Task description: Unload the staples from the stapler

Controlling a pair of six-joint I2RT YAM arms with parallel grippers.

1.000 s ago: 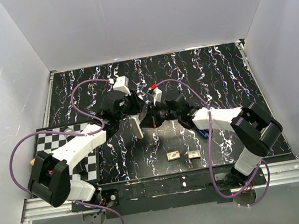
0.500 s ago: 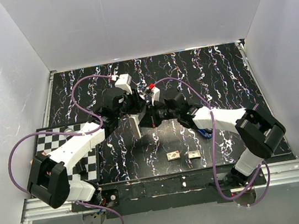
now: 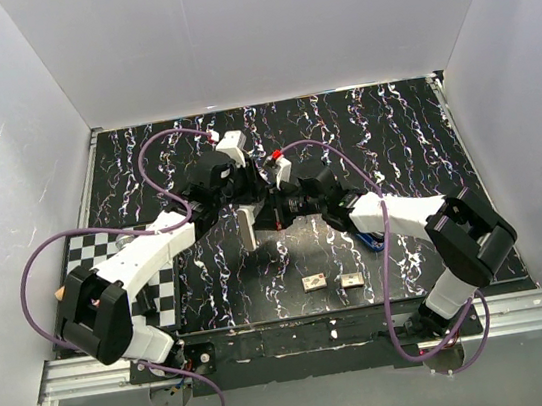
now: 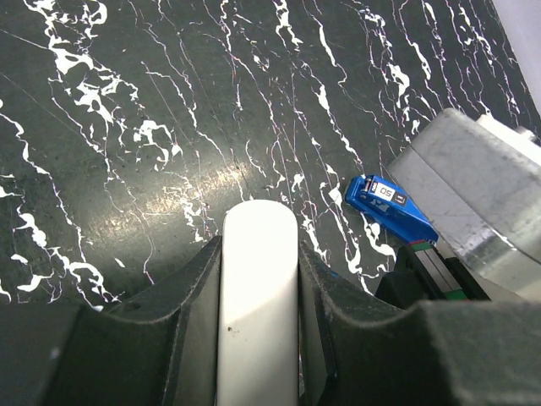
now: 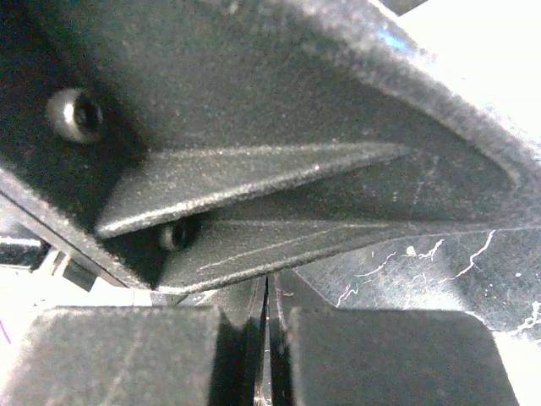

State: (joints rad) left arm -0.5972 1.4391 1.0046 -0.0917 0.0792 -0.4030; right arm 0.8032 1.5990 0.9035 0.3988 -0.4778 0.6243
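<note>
The white stapler (image 3: 245, 231) hangs above the middle of the table, clamped in my left gripper (image 3: 243, 210). In the left wrist view its white body (image 4: 258, 288) fills the gap between the black fingers (image 4: 190, 313). My right gripper (image 3: 274, 209) meets it from the right, shut, its tips against the stapler and the left gripper. Up close, the right wrist view shows those jaws (image 5: 268, 338) pressed together with only a thin sliver between them, and the left gripper's black body (image 5: 254, 127) fills the rest. Two small cream-coloured boxes lie near the front edge.
A small blue box (image 4: 389, 207) lies on the marbled black table to the right of the stapler, under the right forearm (image 3: 394, 214). A checkerboard mat (image 3: 163, 294) covers the left front. White walls close in the table on three sides.
My left arm has carried the stapler a little farther from the front edge and to the right, and the stapler hangs more upright. The right gripper has stayed against it, still shut.
</note>
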